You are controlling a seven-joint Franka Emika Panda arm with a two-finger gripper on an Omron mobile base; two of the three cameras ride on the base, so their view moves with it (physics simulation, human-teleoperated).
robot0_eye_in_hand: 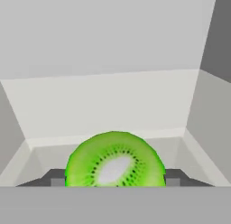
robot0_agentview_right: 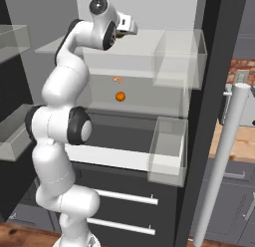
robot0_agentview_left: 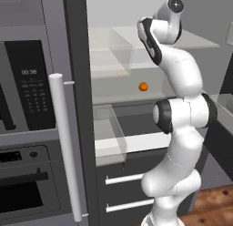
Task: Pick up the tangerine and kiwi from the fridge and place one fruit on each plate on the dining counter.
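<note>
Kiwi [robot0_eye_in_hand: 115,160] sits pinched between our gripper [robot0_eye_in_hand: 113,181] fingers, inside the fridge [robot0_agentview_left: 77,106] on its upper shelf — the tangerine [robot0_agentview_left: 143,86] lies one shelf below.

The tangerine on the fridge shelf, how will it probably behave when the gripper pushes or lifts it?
The tangerine looks small and round, so a sideways push would probably make it roll along the smooth shelf. Its size suggests it is light. It rests alone with open space around it, so nothing nearby would likely stop it.
</note>
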